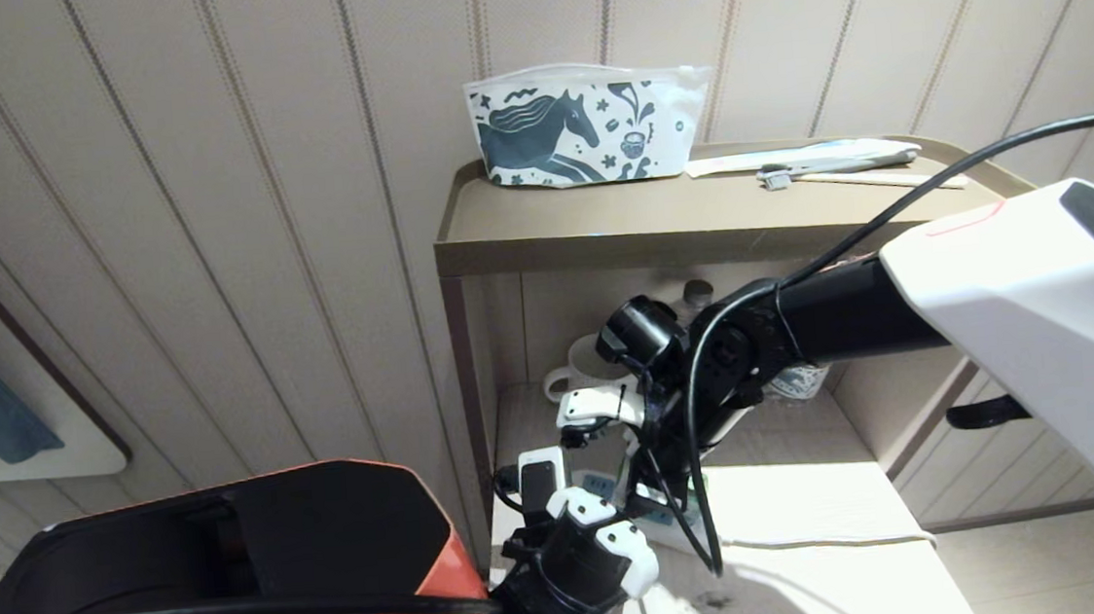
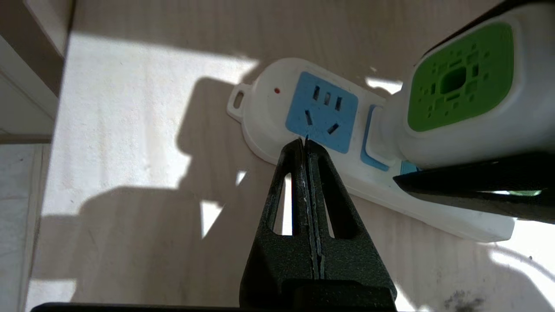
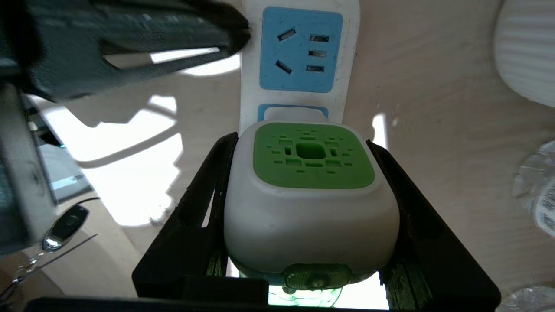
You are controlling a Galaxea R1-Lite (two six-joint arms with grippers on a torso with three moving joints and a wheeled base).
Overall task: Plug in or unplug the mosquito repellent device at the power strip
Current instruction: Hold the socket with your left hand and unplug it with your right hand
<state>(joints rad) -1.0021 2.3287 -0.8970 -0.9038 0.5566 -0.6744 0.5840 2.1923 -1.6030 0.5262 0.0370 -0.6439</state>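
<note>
I've got the right gripper (image 3: pixel 310 208) reaching down into the lower shelf, fingers clamped on both sides of the mosquito repellent device (image 3: pixel 310 195) seated in the power strip (image 2: pixel 347 143), while the left gripper (image 2: pixel 305 145), pinched fully closed and empty, points at the strip's edge.

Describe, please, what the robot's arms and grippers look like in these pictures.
The right arm is a black tube ending in a large white shell with a thin red line and dark panel; black cables loop along it. The left arm is black and orange-red with white knuckle covers. The left gripper has black, textured, triangular fingers with cut-out slots. The right gripper has similar black fingers.
</note>
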